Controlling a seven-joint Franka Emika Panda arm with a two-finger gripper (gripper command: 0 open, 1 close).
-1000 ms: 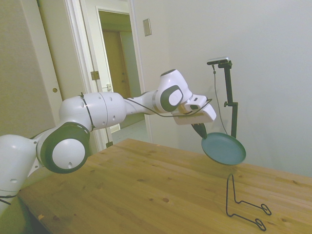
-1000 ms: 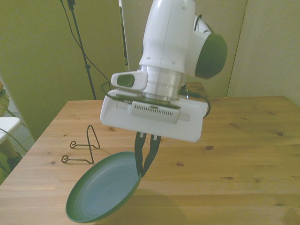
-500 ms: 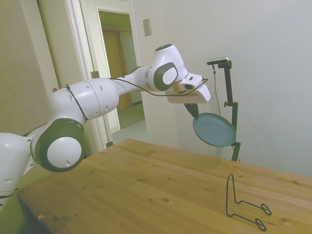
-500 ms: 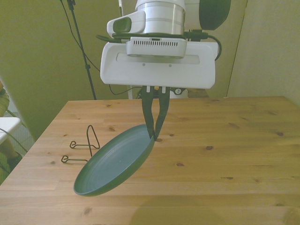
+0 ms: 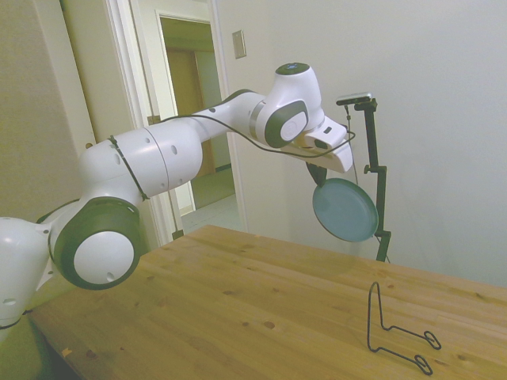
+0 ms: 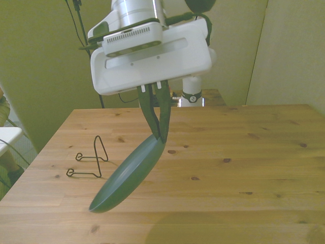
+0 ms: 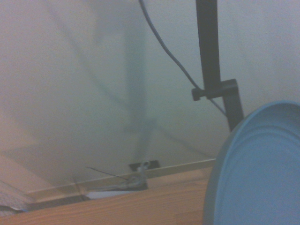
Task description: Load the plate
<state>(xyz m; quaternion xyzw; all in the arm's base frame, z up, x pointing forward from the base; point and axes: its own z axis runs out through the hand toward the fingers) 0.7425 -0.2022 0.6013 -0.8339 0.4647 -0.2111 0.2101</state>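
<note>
I've got the gripper point(image 6: 161, 136) clamped on the rim of the plate point(image 5: 344, 209), tilted steeply in mid-air at centre-right of the side view, carry step; next I'd lower its edge into the wire stand point(image 5: 396, 332) at lower right.

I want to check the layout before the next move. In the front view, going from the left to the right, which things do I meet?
Black wire stand on the table → teal-green plate, held tilted in the air → gripper, shut on the plate's upper rim.
</note>
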